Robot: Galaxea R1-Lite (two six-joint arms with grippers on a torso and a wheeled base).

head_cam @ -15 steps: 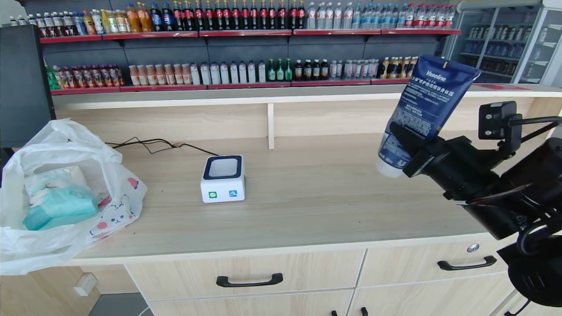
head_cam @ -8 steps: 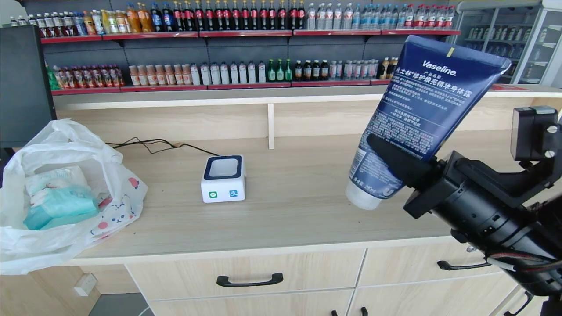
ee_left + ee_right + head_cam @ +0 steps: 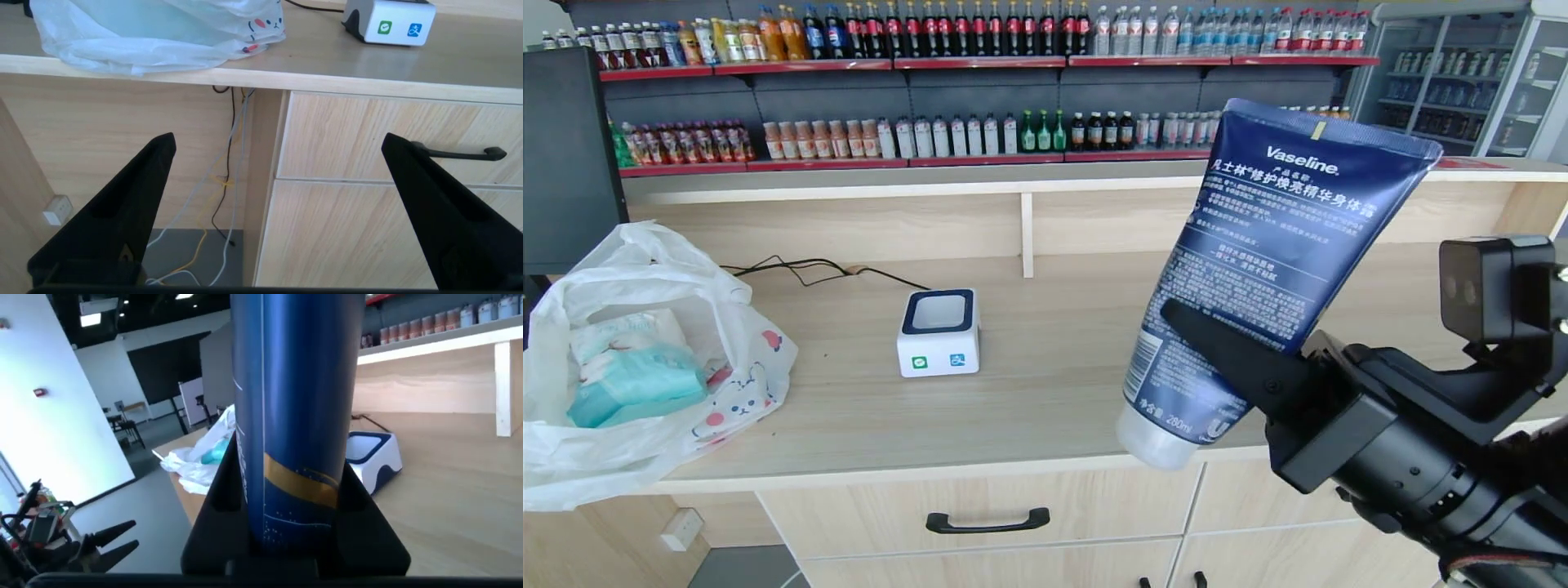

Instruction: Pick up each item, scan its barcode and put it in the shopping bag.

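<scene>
**Tube comes left, toward the camera**

Over the last second the right gripper (image 3: 1188,322) has carried the blue tube (image 3: 1282,245) nearer and leftward; its white cap now hangs over the front edge of the counter (image 3: 1054,384). The fingers are clamped on the tilted tube's lower half. The left gripper (image 3: 278,140) hangs spread wide and holding nothing, before the drawers (image 3: 384,139). The scanner (image 3: 938,331) and the shopping bag (image 3: 645,359) sit unmoved on the counter, with bottle shelves (image 3: 980,49) behind

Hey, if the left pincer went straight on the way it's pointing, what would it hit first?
Likely the left pincer meets the cabinet front under the countertop, by the hanging cables, though depth is unclear.
</scene>
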